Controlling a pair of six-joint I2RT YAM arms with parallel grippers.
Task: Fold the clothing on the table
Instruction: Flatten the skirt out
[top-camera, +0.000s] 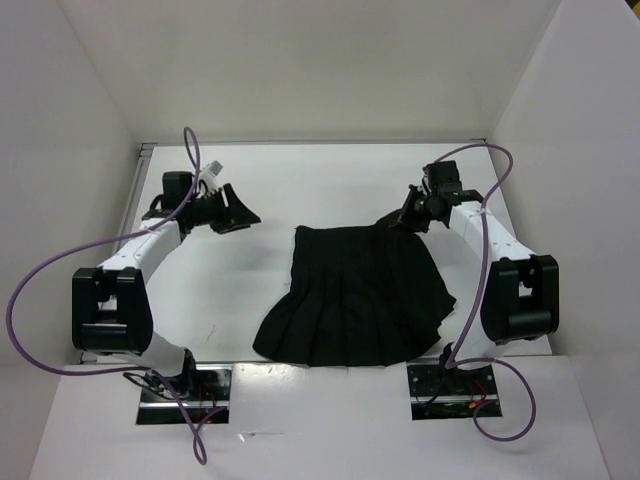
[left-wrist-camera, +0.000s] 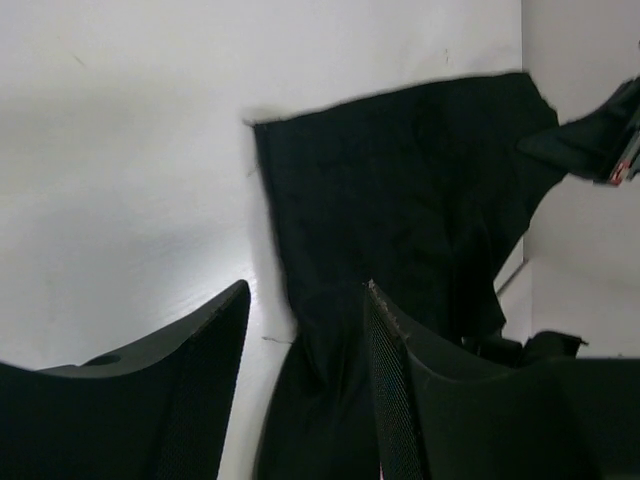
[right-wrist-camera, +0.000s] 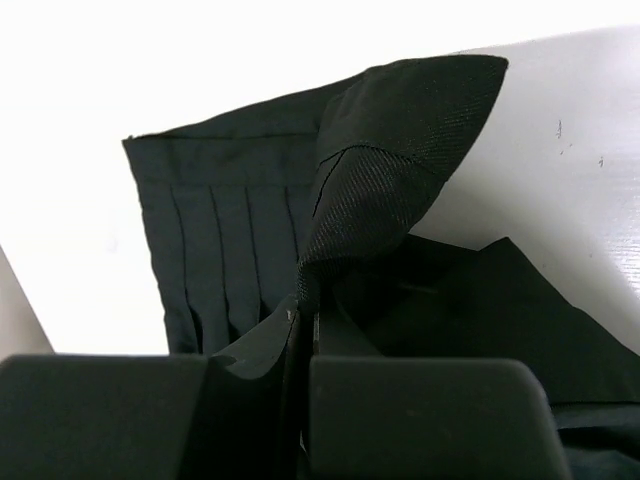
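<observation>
Right gripper (top-camera: 408, 214), clenched on the far-right corner of the clothing (top-camera: 360, 300) spread on the table (top-camera: 250, 300); left gripper (top-camera: 238, 214), jaws parted and empty, stands left of its free far-left corner.

Black pleated clothing (top-camera: 360, 300), glossy white table (top-camera: 300, 185), purple cables (top-camera: 11, 312), white walls (top-camera: 300, 60)
</observation>
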